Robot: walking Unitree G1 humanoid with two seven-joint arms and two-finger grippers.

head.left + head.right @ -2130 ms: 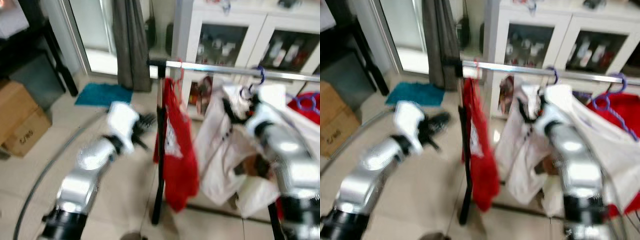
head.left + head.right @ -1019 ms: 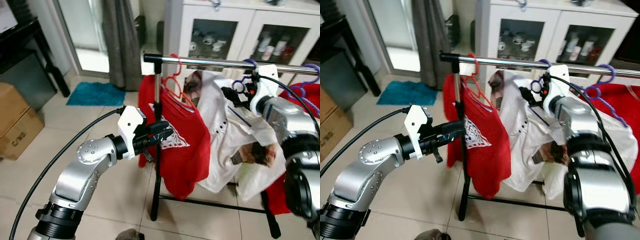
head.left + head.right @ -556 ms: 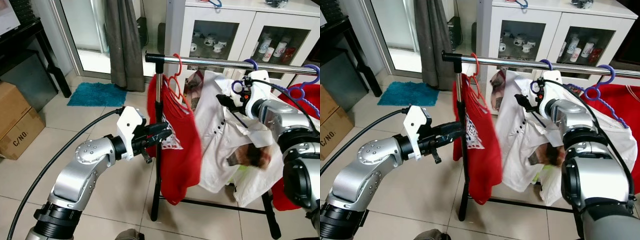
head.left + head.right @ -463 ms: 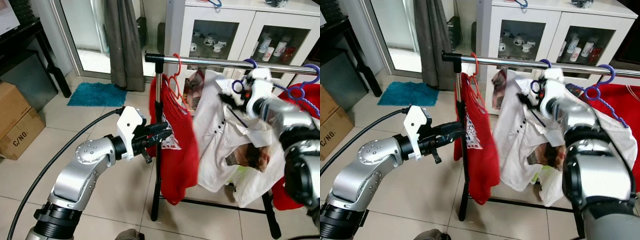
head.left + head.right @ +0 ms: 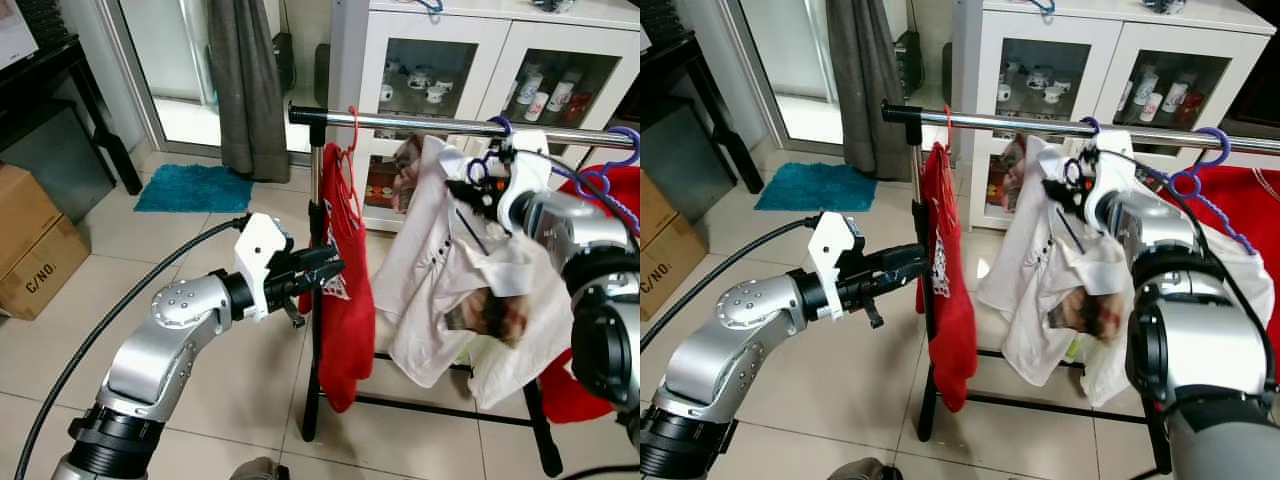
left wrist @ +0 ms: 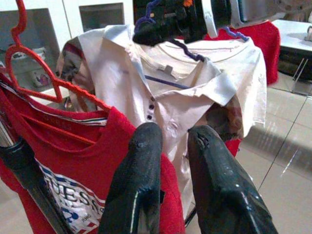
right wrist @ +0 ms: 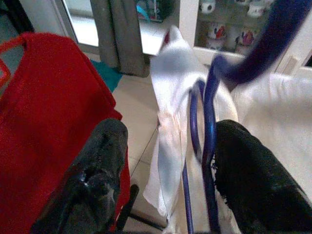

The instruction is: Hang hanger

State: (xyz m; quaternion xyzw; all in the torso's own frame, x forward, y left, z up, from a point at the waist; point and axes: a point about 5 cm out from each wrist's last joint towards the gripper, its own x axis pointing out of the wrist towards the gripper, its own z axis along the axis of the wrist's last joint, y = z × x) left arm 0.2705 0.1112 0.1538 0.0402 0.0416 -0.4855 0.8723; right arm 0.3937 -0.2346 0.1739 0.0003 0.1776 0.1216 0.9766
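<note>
A silver clothes rail (image 5: 420, 124) carries a red shirt (image 5: 345, 290) on a red hanger (image 5: 350, 150) and a white shirt (image 5: 440, 270) on a purple hanger (image 5: 500, 127), whose hook sits over the rail. My right gripper (image 5: 468, 188) is up at that hanger's neck. It is open, and the purple hanger (image 7: 207, 146) runs between its spread fingers (image 7: 100, 165). My left gripper (image 5: 325, 270) hovers by the rack's post next to the red shirt (image 6: 73, 156). It is open by a narrow gap with nothing in it.
Another purple hanger (image 5: 610, 170) with a red garment hangs at the rail's right end. A white glass-door cabinet (image 5: 450, 40) stands behind the rack. A grey curtain (image 5: 245, 90), teal mat (image 5: 195, 188) and cardboard box (image 5: 30, 250) lie to the left. A black cable (image 5: 100, 330) runs along my left arm.
The red shirt has swung from spread wide to nearly edge-on. The white shirt has swayed a little. Both grippers stay about where they were.
</note>
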